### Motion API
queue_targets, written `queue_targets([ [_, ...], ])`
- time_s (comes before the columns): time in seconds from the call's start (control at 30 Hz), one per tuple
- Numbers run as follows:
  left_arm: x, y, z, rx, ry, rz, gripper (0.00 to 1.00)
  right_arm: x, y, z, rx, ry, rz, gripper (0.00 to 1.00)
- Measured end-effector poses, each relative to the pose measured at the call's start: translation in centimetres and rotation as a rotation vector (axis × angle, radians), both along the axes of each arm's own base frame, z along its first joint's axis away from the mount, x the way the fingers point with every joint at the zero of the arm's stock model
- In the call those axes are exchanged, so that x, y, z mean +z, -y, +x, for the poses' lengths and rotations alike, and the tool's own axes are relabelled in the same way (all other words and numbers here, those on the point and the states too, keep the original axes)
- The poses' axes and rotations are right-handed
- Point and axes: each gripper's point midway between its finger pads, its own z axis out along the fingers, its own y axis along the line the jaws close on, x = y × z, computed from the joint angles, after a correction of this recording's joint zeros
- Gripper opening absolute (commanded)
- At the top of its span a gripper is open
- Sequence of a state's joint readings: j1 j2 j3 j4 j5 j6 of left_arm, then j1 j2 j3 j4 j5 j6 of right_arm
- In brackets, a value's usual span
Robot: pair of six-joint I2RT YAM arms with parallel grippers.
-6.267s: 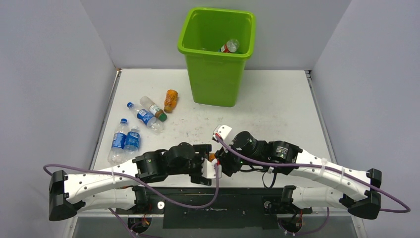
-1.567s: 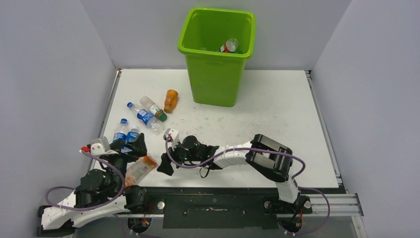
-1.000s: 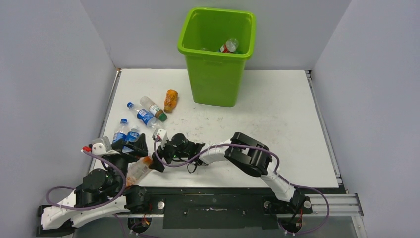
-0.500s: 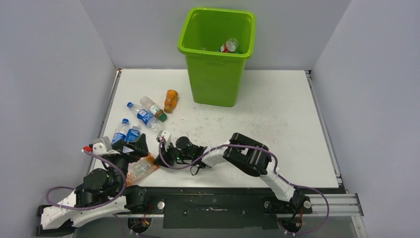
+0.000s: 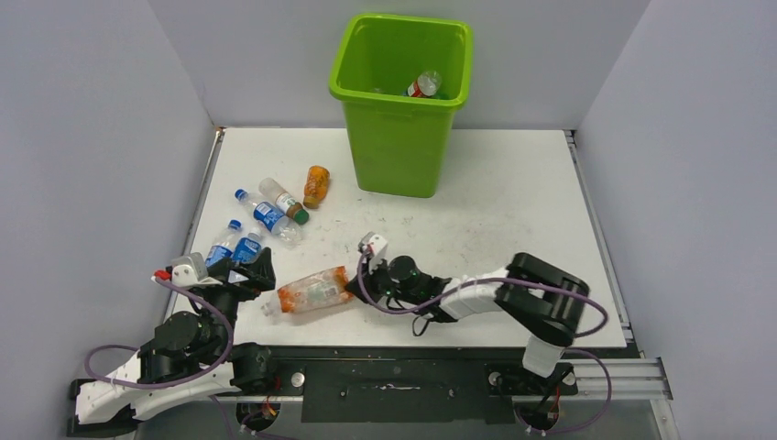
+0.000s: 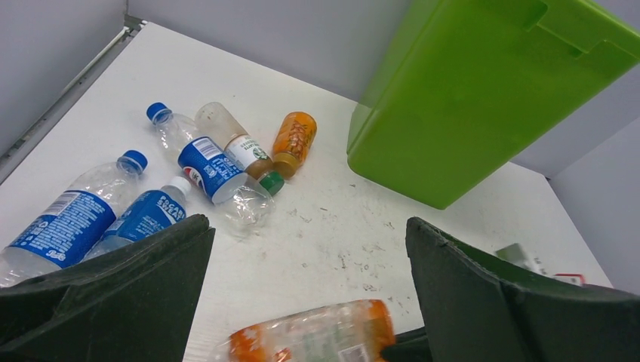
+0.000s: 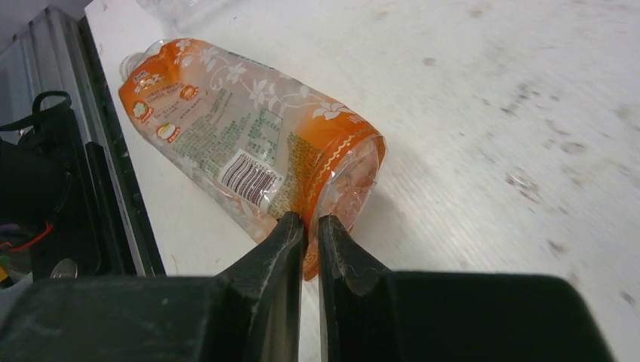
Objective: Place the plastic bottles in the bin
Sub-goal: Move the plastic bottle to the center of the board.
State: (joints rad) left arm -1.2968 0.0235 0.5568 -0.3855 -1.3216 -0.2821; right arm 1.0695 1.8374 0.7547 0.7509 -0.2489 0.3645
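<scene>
The orange-labelled bottle [image 5: 311,290] lies on its side on the worktop [image 5: 513,202] near the front edge; it is clear and crushed, with an orange and white wrap and a barcode; its neck points toward the left arm and its base toward the right arm. The right pincer [image 5: 352,286] is clamped on the rim of that base; in the right wrist view its 2 fingers [image 7: 275,253] nearly meet, with the thin plastic wall pinched between them.

The left pincer [image 5: 243,275] is raised high just left of the bottle's neck; its jaws stand wide apart and hold nothing; between them the left wrist view shows the orange bottle at the bottom of the picture.

5 more bottles lie on the left part of the worktop; the 2 blue-labelled bottles [image 6: 98,222] lie side by side nearest the left pincer; beyond them lies a blue-capped bottle [image 6: 204,162]; it touches a green-capped bottle [image 6: 238,147]; a small orange bottle [image 6: 294,139] lies just beside that green cap.

The bin [image 5: 399,137] stands upright at the far middle of the worktop, well apart from the gripped bottle; inside it a red-labelled bottle [image 5: 424,85] shows.
</scene>
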Motion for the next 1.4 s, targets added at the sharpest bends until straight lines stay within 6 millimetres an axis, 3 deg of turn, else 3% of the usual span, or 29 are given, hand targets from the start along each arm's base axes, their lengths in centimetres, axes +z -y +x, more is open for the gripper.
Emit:
queue_targets([
  [0.2,0.3,1.9,0.2,-0.062,0.004,0.024,1.0,3.5,8.1,1.2,-0.342,-0.042,0.038,0.05],
  [0.3,0.0,4.8,0.5,-0.126,-0.011,0.089,0.99,3.1,11.4,1.3,-0.501,-0.111,0.043,0.05],
  [0.43,-2.2,9.9,1.0,-0.223,-0.077,0.206,0.99,1.1,14.5,0.8,-0.651,-0.194,-0.029,0.06],
  [0.47,-2.9,11.0,1.0,-0.246,-0.096,0.226,0.98,0.7,15.1,0.6,-0.675,-0.208,-0.045,0.1],
  [0.53,-4.5,12.9,1.1,-0.286,-0.135,0.254,0.98,0.0,16.1,0.3,-0.718,-0.232,-0.08,0.29],
  [0.6,-5.8,14.4,1.0,-0.318,-0.17,0.262,0.97,-0.5,17.1,-0.1,-0.75,-0.251,-0.112,0.6],
  [0.67,-7.1,15.4,0.8,-0.337,-0.202,0.254,0.96,-0.6,17.7,-0.5,-0.771,-0.262,-0.132,0.78],
  [0.73,-8.0,15.9,0.7,-0.347,-0.227,0.232,0.96,-0.1,18.4,-0.8,-0.781,-0.256,-0.14,0.87],
  [0.9,-9.3,16.1,0.3,-0.353,-0.257,0.128,0.96,2.9,19.6,-0.4,-0.78,-0.179,-0.129,0.93],
  [1.0,-10.4,15.8,0.0,-0.351,-0.267,0.052,0.96,4.3,20.3,1.7,-0.775,-0.143,-0.112,0.94],
  [1.17,-12.6,16.1,-0.6,-0.37,-0.299,-0.07,0.96,3.7,22.1,7.2,-0.792,-0.168,-0.088,0.94],
  [1.23,-13.6,16.5,-0.9,-0.383,-0.32,-0.11,0.96,3.0,21.1,8.2,-0.743,-0.179,-0.087,0.94],
  [1.4,-16.6,17.6,-1.4,-0.409,-0.368,-0.175,0.96,1.4,16.2,9.8,-0.573,-0.209,-0.069,0.92],
])
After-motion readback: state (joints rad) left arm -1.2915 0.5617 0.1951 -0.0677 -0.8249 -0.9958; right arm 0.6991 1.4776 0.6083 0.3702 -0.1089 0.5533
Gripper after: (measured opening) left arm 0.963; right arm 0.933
